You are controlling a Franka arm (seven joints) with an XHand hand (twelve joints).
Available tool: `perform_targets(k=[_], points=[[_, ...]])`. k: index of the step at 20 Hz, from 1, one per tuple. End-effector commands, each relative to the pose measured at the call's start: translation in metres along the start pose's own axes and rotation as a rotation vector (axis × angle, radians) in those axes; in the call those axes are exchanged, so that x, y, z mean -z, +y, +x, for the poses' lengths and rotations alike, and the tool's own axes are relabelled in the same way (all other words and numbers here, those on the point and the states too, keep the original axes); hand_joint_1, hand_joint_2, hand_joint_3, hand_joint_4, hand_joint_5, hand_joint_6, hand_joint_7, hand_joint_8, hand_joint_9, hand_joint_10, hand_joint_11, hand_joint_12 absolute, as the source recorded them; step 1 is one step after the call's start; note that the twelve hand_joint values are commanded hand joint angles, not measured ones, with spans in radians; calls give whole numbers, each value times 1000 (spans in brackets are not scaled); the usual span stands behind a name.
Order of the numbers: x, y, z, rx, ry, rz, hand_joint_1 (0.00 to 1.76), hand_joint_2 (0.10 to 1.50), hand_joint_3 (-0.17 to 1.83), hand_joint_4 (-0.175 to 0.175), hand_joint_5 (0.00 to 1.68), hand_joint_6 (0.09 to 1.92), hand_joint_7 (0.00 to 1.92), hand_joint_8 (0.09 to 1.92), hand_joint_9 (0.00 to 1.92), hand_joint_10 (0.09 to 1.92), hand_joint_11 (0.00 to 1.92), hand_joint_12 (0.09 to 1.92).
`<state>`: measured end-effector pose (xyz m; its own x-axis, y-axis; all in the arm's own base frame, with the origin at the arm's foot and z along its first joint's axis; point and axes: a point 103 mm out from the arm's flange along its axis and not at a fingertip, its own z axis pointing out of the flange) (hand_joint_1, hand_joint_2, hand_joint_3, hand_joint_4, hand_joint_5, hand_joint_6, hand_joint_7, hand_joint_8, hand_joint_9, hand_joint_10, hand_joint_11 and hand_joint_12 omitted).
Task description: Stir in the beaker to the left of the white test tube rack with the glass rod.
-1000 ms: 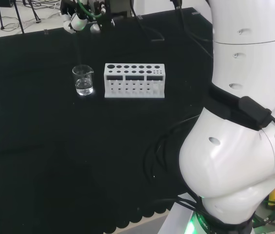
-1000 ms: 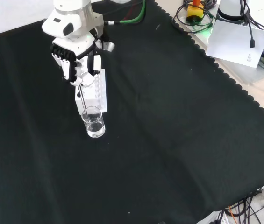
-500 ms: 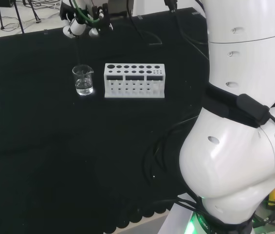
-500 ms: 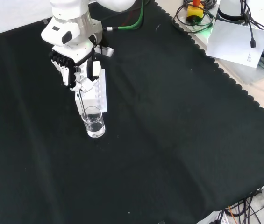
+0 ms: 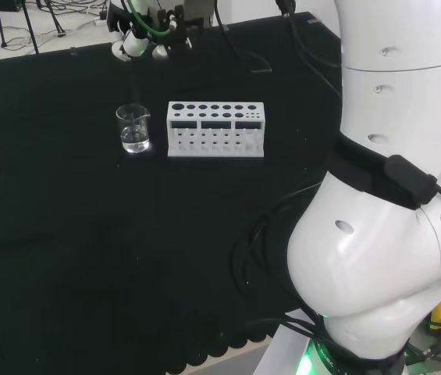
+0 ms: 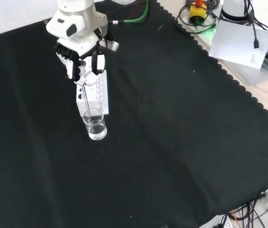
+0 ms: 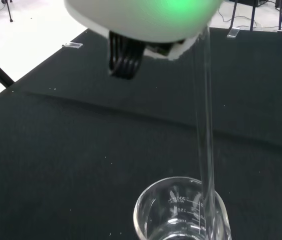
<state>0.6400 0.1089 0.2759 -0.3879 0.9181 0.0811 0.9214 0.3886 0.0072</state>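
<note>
The hand (image 6: 84, 64) has shifted toward the rack (image 6: 96, 97) since half a second ago. Its fingers pinch the rod (image 6: 87, 102), which dips into the beaker (image 6: 95, 125) at the rack's 9 o'clock in the head view.

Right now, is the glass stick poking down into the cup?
Yes. In the wrist view the glass rod runs down from the hand past the rim into the beaker.
</note>
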Motion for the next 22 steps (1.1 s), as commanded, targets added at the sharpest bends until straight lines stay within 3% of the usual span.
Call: perform_targets(k=[1, 10, 16, 22], points=[[0, -9, 13, -6, 1, 5, 1212, 567, 914, -175, 1183, 948, 1549, 1055, 1881, 754, 1832, 727], [-5, 6, 32, 16, 8, 6, 1212, 566, 915, -175, 1184, 947, 1550, 1055, 1882, 754, 1832, 730], [-4, 19, 9, -6, 9, -5, 1212, 566, 915, -175, 1184, 947, 1550, 1055, 1883, 753, 1833, 732], [-2, -5, -16, -52, 4, -5, 1212, 566, 915, -175, 1184, 946, 1550, 1055, 1884, 754, 1833, 734]])
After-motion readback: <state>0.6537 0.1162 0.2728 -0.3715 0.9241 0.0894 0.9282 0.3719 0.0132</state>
